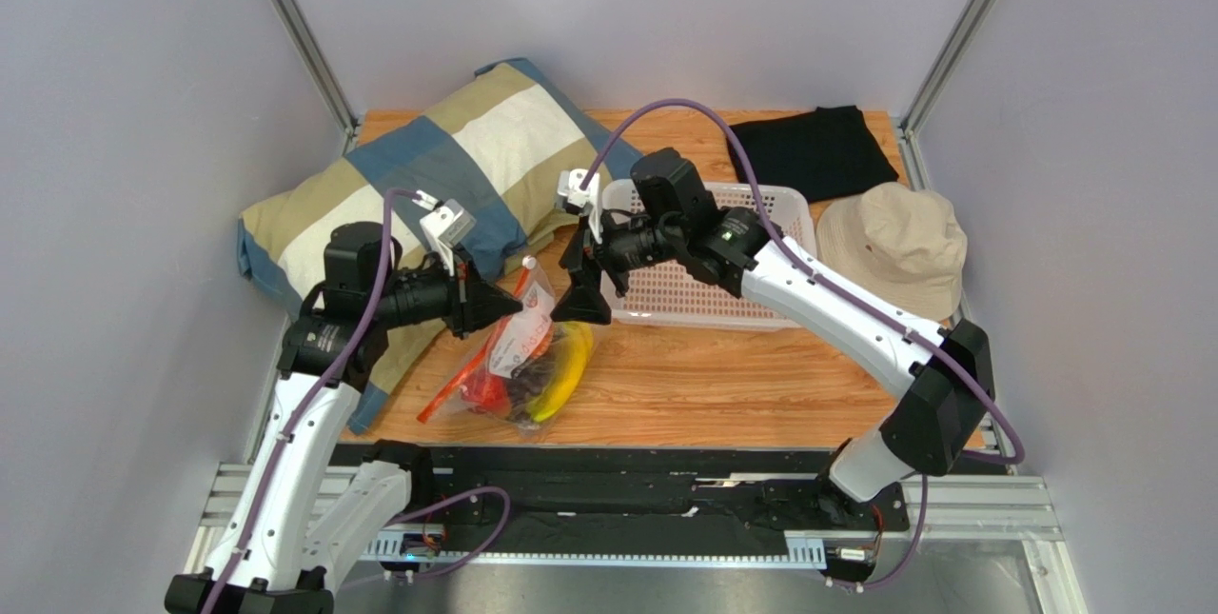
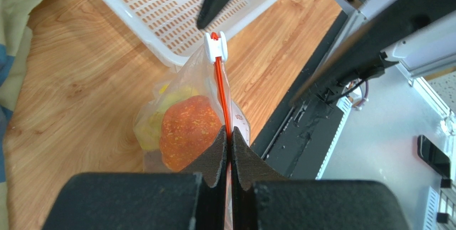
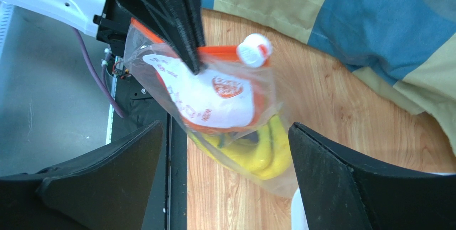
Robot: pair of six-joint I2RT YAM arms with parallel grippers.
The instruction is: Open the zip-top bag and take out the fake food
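The zip-top bag (image 1: 512,354) is held up off the wooden table by its orange-red zipper strip (image 2: 219,88). My left gripper (image 2: 229,131) is shut on that strip near one end. The white slider (image 2: 215,45) sits at that same end. Inside the bag I see an orange fruit (image 2: 187,128) and a yellow banana bunch (image 3: 257,152). My right gripper (image 3: 225,128) is open, its jaws wide apart, facing the bag's white label (image 3: 206,93) and just short of it. In the top view it hangs (image 1: 583,303) right of the slider (image 1: 529,266).
A white perforated basket (image 1: 715,286) stands just behind the right gripper. A striped blue and cream pillow (image 1: 429,172) lies at the back left. A black cloth (image 1: 815,150) and a beige hat (image 1: 894,243) lie at the back right.
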